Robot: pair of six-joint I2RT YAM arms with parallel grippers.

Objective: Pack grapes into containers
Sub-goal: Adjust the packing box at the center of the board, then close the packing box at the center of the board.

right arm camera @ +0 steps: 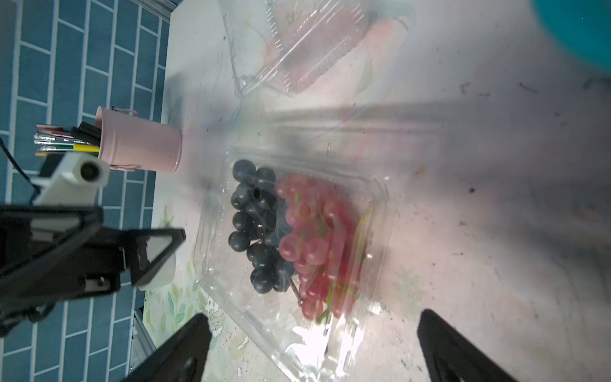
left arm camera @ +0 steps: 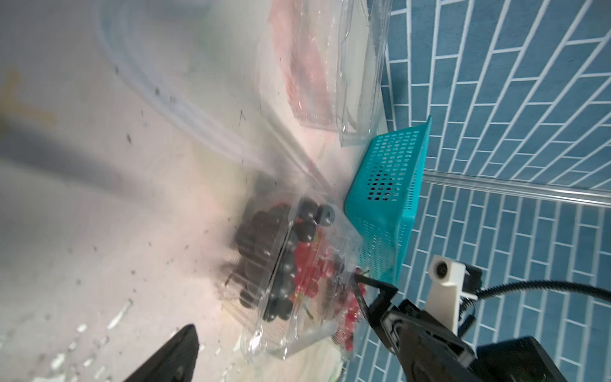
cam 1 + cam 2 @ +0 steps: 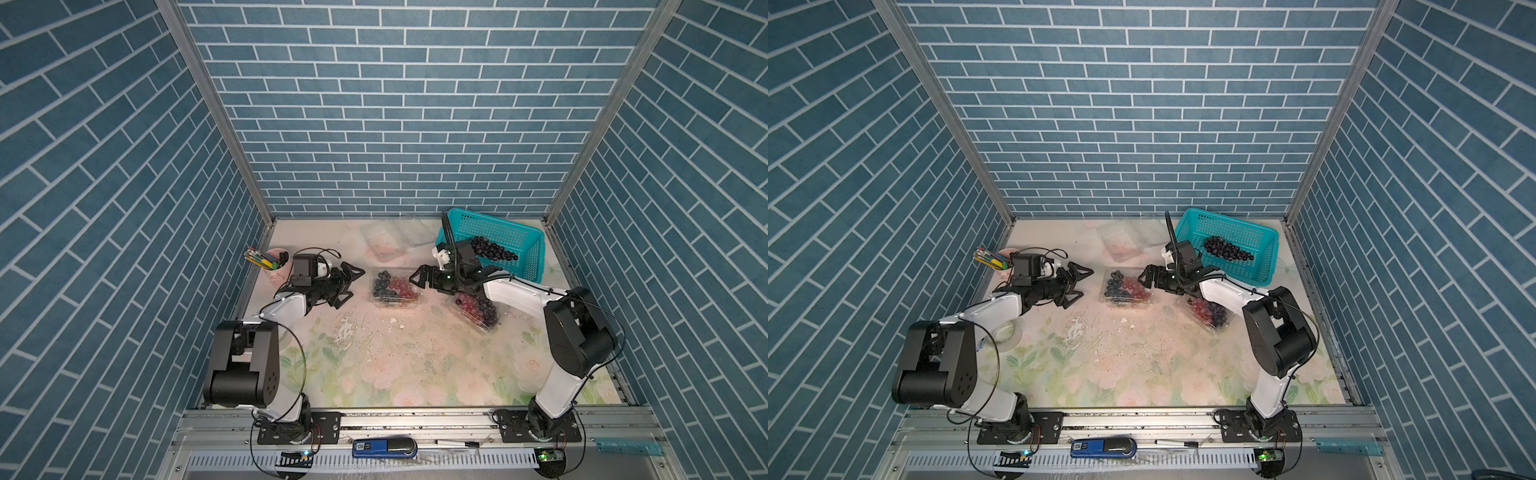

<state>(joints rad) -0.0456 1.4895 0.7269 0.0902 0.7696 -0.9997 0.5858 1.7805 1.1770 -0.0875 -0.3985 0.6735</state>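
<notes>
hovering in both top views, my left claw (image 3: 352, 286) and right claw (image 3: 417, 277) stand spread either side of a clear container (image 3: 386, 304) of dark and red grapes (image 3: 392, 286) on the table (image 3: 374, 365). left wrist view: that container sits near the teal basket (image 2: 390, 185). right wrist view: my right claw gapes before it, holding nothing.

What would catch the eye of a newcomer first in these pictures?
Most striking is the clear container in the middle of the table, filled with dark and red grapes. The left hand and the right hand, both open, face it from either side. Next comes the teal basket at the far right, where a dark bunch lies.
</notes>
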